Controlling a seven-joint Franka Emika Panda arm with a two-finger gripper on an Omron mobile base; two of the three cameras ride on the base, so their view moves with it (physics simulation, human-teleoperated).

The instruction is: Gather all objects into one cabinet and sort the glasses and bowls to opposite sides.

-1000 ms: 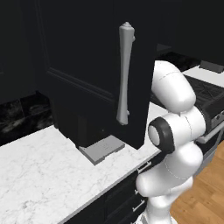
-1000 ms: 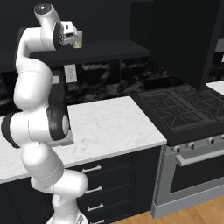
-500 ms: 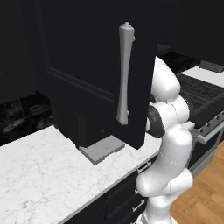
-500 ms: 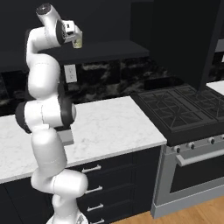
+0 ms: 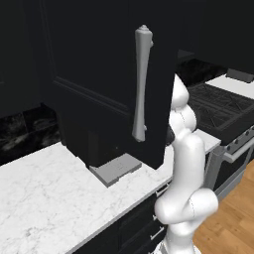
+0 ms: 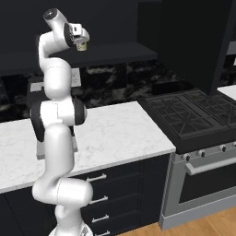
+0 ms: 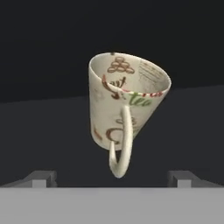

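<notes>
Gripper (image 6: 81, 40) raised high before the black cabinet (image 6: 115, 18), open near beige tumbler (image 6: 82, 45). Tumbler (image 7: 124, 109) tilted, cream body, flared rim, red-brown and green printed lettering, curved handle-like strip down its front. Long pale bar handle (image 5: 141, 84) on open door.

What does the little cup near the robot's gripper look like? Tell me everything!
The tumbler is beige, wider at its open mouth than at its base, with red, brown and green print on its wall and a thin curved loop hanging down its front like a handle. In the hand view it looks tilted, its mouth turned partly toward the camera. The open gripper is near it, high up, before the dark cabinet. The fingers are not holding it yet.
</notes>
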